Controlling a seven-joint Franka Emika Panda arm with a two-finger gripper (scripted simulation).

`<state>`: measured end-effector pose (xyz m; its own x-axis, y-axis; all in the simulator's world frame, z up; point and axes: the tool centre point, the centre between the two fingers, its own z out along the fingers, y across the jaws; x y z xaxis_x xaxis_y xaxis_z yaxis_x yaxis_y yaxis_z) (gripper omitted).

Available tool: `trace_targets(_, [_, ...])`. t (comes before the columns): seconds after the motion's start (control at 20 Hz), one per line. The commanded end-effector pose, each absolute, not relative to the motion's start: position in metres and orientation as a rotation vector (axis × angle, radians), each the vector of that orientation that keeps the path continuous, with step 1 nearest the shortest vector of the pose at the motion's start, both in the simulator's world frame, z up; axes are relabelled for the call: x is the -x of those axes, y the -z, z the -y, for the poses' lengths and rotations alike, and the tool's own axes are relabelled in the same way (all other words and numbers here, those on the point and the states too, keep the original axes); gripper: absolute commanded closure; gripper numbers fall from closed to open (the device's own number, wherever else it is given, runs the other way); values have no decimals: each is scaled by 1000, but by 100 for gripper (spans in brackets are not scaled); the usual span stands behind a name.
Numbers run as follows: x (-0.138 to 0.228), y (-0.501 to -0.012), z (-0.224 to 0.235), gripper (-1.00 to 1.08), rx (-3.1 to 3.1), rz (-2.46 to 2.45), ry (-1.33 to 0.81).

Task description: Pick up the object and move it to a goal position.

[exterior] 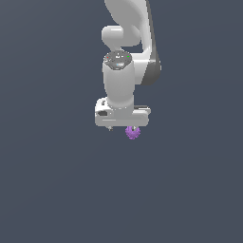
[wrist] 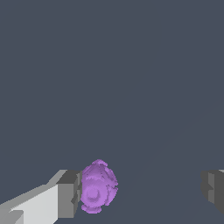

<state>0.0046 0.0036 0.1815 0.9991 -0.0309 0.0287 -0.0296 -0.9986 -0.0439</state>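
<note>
Pincer: the white, two-fingered pincer [wrist: 140, 192] stands spread wide; in the wrist view its grey pads are well apart, with bare ground between them.
Pads: one grey pad [wrist: 70, 194] touches, or all but touches, the side of the lump; the other grey pad [wrist: 213, 191] is far from it.
Object: the tiny purple, bumpy, roughly round lump [wrist: 98, 187] sits inside the gap but hard against one finger, not centred. In the exterior view it shows just under the pincer [exterior: 122, 127], toward that view's right [exterior: 132, 132].
Arm: the white Franka arm [exterior: 119, 80] hangs straight above, wrist pointing down.
Ground: plain dark grey floor [exterior: 52, 190]; no goal marker is visible.
Risk: closing from this off-centre stance, the near finger would shove the lump sideways; being bumpy and rounded, it may roll or squirt out rather than seat.
Axis: nearly round, slightly taller than wide in the wrist view, so its long axis runs along the pads; no clear pointing end.
</note>
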Motion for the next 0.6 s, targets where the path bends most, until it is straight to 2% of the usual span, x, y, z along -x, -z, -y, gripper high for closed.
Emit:
trace_targets(0.0, [-5, -181, -4, -92, 3097, -47, 46])
trace_targets(0.55, [-2, -174, 22, -92, 3083, -104, 15])
